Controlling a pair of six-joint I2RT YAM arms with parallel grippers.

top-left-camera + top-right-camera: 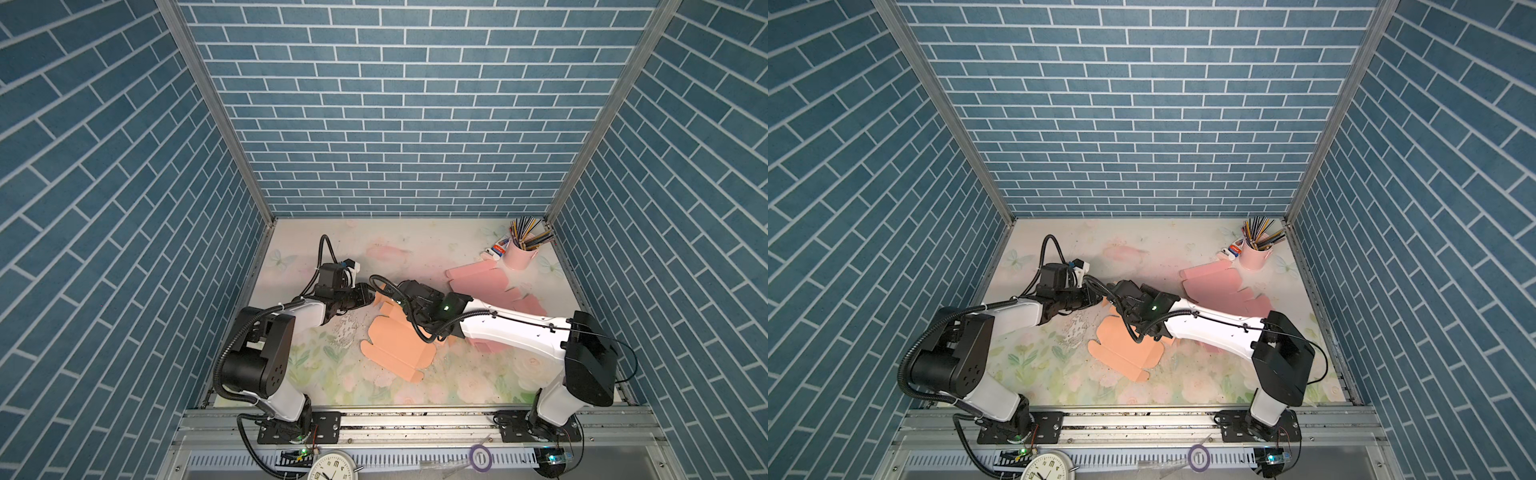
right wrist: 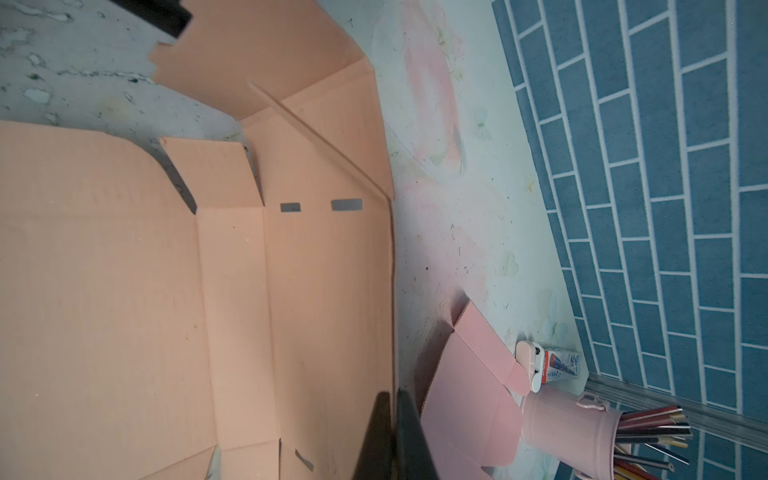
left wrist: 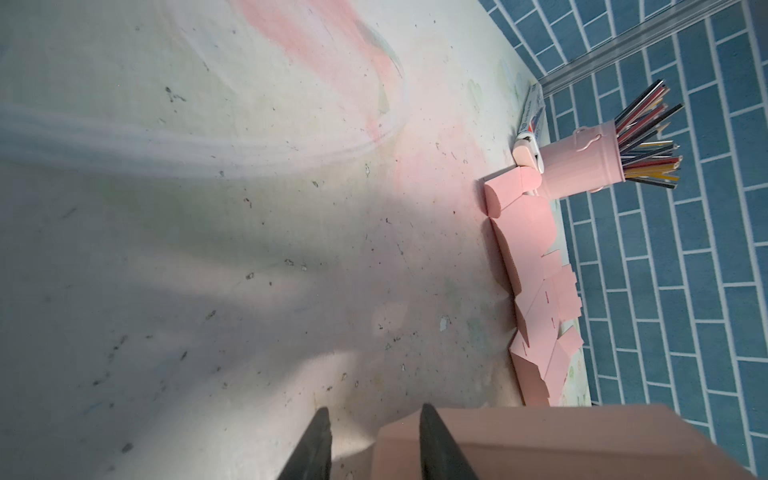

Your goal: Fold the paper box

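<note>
Looking down on the flowered table, I take the pencil cup in the far corner as my marker. The paper box is the orange cut-out sheet lying well away from that cup, out toward the arm bases, tilted, its back edge held up off the table.

The pink sheets sit just beside the cup, one tip almost touching it. I judge they are spare stock, parked there clear of the work.

Now the right pincer. Its jaws are closed tight on the thin edge of the box's long wall panel, on the side of the box that faces the cup. That wall stands lifted off the table, so I read the pinch as the thing holding the fold up.

The left pincer is on the side of the box away from the cup. Its jaws stand apart with the edge of a raised end flap between them, and one finger crosses that flap. It is not clamped on anything. I guess it is placed to nudge that flap inward.

Smallest, the two slots show along the wall's crease, empty, so I judge no tabs are locked yet.
</note>
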